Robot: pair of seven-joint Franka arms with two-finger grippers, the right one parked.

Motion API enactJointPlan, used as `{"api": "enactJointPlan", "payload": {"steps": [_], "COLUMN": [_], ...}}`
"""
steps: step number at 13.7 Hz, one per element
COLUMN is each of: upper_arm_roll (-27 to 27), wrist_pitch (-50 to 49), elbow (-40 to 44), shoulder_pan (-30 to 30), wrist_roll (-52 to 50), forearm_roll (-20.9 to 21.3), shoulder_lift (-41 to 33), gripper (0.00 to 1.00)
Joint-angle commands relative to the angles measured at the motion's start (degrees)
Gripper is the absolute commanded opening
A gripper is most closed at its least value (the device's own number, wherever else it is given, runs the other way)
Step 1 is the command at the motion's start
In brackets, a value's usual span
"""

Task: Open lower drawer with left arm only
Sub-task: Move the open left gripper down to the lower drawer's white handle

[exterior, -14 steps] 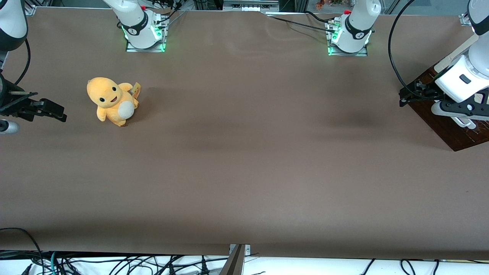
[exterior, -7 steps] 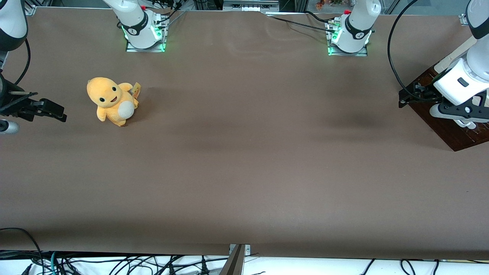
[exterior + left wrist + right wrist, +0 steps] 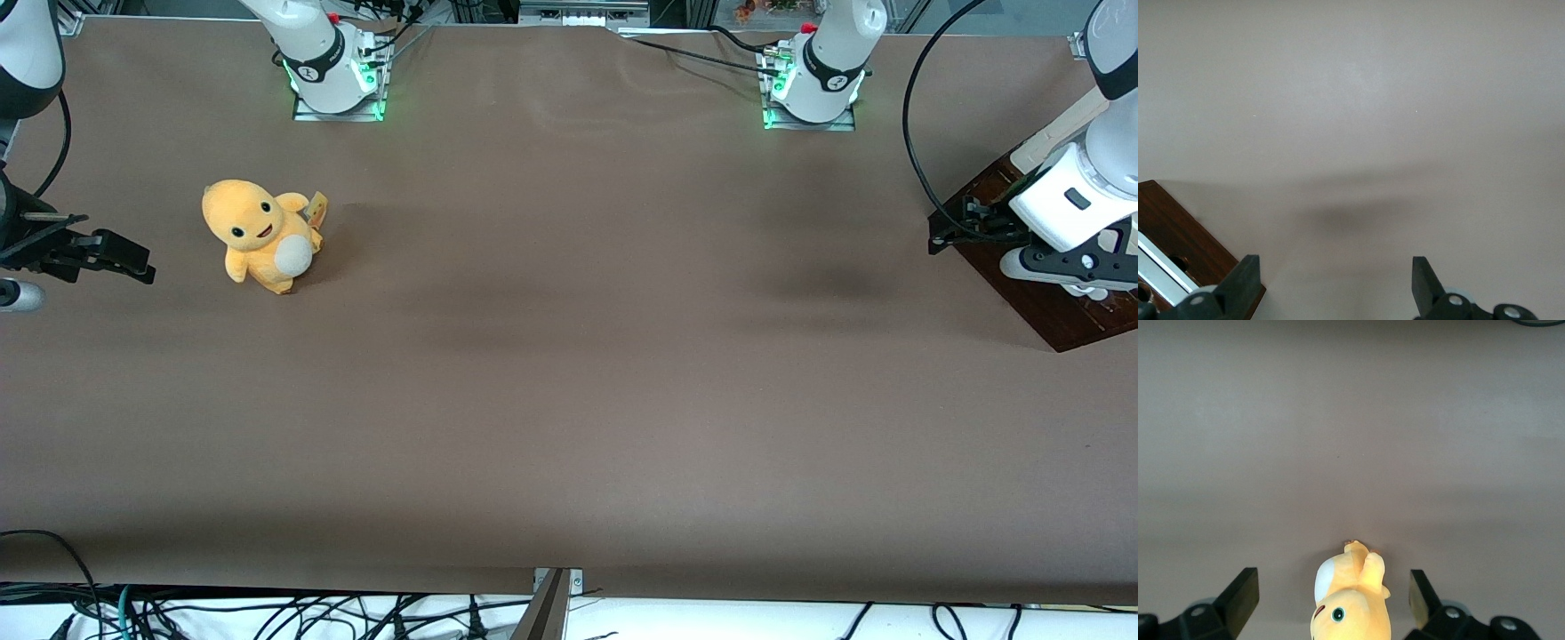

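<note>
With the gripper (image 3: 1332, 283) spread wide over bare tabletop (image 3: 569, 356) just beside the dark wood drawer unit (image 3: 1031, 293) at the working arm's end, the lower drawer's white bar handle (image 3: 1161, 267) should probably be squared up to before anything's pulled.

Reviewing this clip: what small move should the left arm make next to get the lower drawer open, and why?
Probably bring the gripper back toward the drawer unit and line up with the white bar handle. Its fingers stand open over bare table, holding nothing, with the handle off to one side.
</note>
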Motion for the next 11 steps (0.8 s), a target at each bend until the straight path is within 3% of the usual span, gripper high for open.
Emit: {"api": "enactJointPlan", "payload": {"steps": [1,7,11], "upper_arm_roll": [-0.04,-0.13,-0.48], "wrist_pitch": [-1.21,-1.83,-2.0], "elbow": [3.27,3.8,3.89], "shoulder_pan": [1.27,1.36,1.01], "wrist_roll": [0.63,-0.16,-0.6], "forearm_roll": [-1.44,-0.48,9.61], "shoulder_lift": [3.37,5.49,5.4], "gripper": [1.0,1.0,1.0]}}
